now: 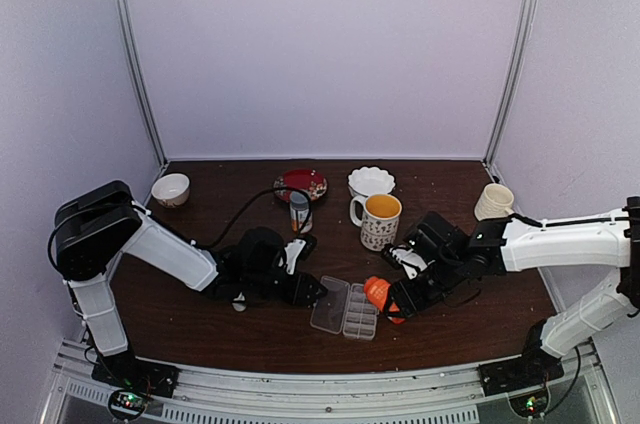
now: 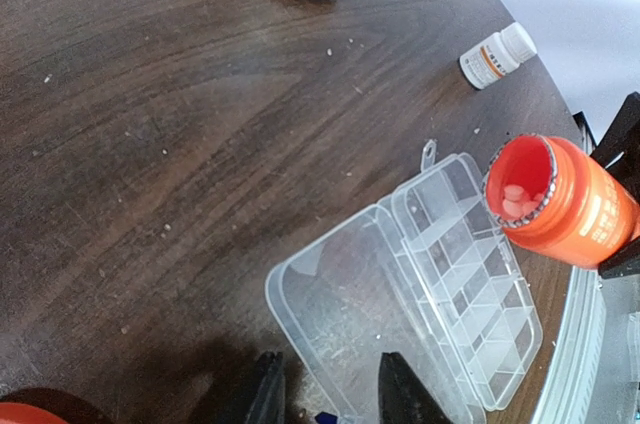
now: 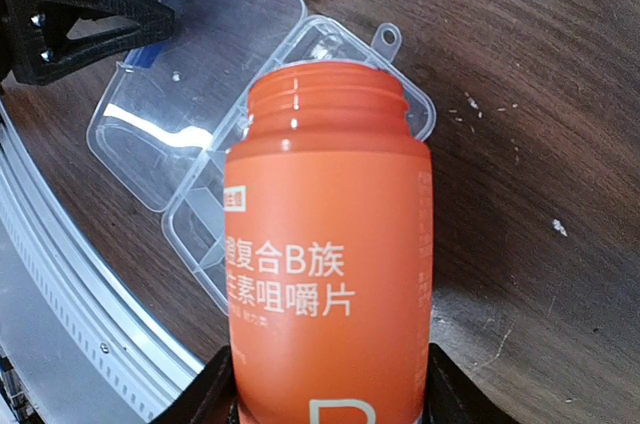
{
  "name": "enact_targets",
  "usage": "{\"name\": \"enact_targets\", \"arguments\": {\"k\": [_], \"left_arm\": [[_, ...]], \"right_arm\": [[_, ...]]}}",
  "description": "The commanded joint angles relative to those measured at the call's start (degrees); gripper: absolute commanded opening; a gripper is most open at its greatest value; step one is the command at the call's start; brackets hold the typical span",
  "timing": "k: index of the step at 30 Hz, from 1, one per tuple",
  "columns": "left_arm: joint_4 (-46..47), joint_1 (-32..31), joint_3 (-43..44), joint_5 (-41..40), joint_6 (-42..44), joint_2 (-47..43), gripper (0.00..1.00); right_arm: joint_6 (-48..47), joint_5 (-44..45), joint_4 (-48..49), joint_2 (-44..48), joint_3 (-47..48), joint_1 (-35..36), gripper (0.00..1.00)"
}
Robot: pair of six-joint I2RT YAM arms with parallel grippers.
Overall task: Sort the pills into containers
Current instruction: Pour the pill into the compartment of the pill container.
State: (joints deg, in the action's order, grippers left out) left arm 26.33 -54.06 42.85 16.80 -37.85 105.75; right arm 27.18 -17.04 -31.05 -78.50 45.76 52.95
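Note:
The clear pill box point(image 1: 345, 309) lies open on the table, its lid point(image 2: 350, 304) flat to the left of the two rows of containers point(image 2: 470, 284). My right gripper point(image 3: 330, 394) is shut on an uncapped orange bottle point(image 3: 330, 274), tipped with its mouth over the box's far end. Pale pills point(image 2: 515, 199) show inside the bottle's mouth. A tiny pale speck point(image 2: 377, 336) rests on the lid. My left gripper point(image 2: 330, 399) hovers low at the lid's left edge, its fingers point(image 2: 400, 394) apart, with the lid's rim and a small blue thing between them.
A flowered mug point(image 1: 380, 219), a white scalloped bowl point(image 1: 371, 181), a red plate point(image 1: 300, 184) and a grey-capped bottle point(image 1: 300, 209) stand behind the box. A small white bottle point(image 2: 497, 54) lies beyond it. A small bowl point(image 1: 170, 189) and a tipped cup point(image 1: 493, 201) sit at the far corners.

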Motion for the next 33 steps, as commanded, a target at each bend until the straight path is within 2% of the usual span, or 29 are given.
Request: {"name": "enact_targets", "arguments": {"k": [1,3,4,6,8,11,14,16,18,21,22,25,27,29,31,33], "left_arm": [[3.8,-0.2,-0.7,-0.2,0.1,-0.5,0.38],[4.3,-0.2,-1.1,-0.2,0.0,-0.7,0.39],[4.5,-0.3,-1.2,-0.2,-0.1,-0.8,0.39],[4.7,-0.2,-1.3,-0.2,-0.1,-0.7,0.40],[4.7,-0.2,-1.3,-0.1,0.0,-0.8,0.40],[5.0,-0.2,-1.5,0.0,-0.1,-0.8,0.40],[5.0,-0.2,-1.4,0.0,-0.1,-0.8,0.40],[5.0,-0.2,-1.5,0.1,-0.1,-0.8,0.40],[5.0,-0.3,-1.5,0.0,-0.2,-0.7,0.40],[5.0,-0.2,-1.4,-0.1,-0.2,-0.7,0.40],[5.0,-0.2,-1.4,0.0,-0.2,-0.7,0.40],[5.0,-0.2,-1.4,-0.1,-0.1,-0.6,0.40],[5.1,-0.2,-1.4,0.0,-0.2,-0.7,0.39],[5.1,-0.2,-1.4,0.0,-0.1,-0.6,0.40],[5.1,-0.2,-1.5,0.0,-0.1,-0.7,0.40],[5.2,-0.2,-1.5,-0.1,-0.2,-0.6,0.40]], "right_arm": [[1.9,-0.9,4.8,2.4,-1.5,-0.1,0.00],[0.9,4.1,-1.6,0.3,0.7,-0.1,0.00],[0.0,3.7,-2.8,-0.7,2.0,-0.1,0.00],[0.8,-2.6,2.3,0.1,0.7,-0.1,0.00],[3.0,-3.0,6.8,1.7,-1.7,-0.1,0.00],[1.2,3.5,-2.1,-1.1,2.1,-0.1,0.00],[1.9,-2.3,2.1,-0.5,0.4,-0.1,0.00],[2.4,-0.4,1.6,0.0,0.4,-0.1,0.00],[1.1,3.8,-5.0,-1.7,3.2,-0.1,0.00],[1.6,-1.1,-1.1,0.5,1.9,-0.1,0.00],[2.0,0.0,-0.4,1.0,1.6,-0.1,0.00],[0.4,5.5,-8.4,-1.4,4.9,-0.1,0.00],[0.3,1.1,-5.9,-1.0,3.9,-0.1,0.00],[1.5,1.0,-2.8,0.2,2.4,-0.1,0.00],[0.7,4.7,-7.8,-1.7,4.6,-0.1,0.00],[-0.5,2.4,-8.3,-2.7,5.2,0.0,0.00]]}}
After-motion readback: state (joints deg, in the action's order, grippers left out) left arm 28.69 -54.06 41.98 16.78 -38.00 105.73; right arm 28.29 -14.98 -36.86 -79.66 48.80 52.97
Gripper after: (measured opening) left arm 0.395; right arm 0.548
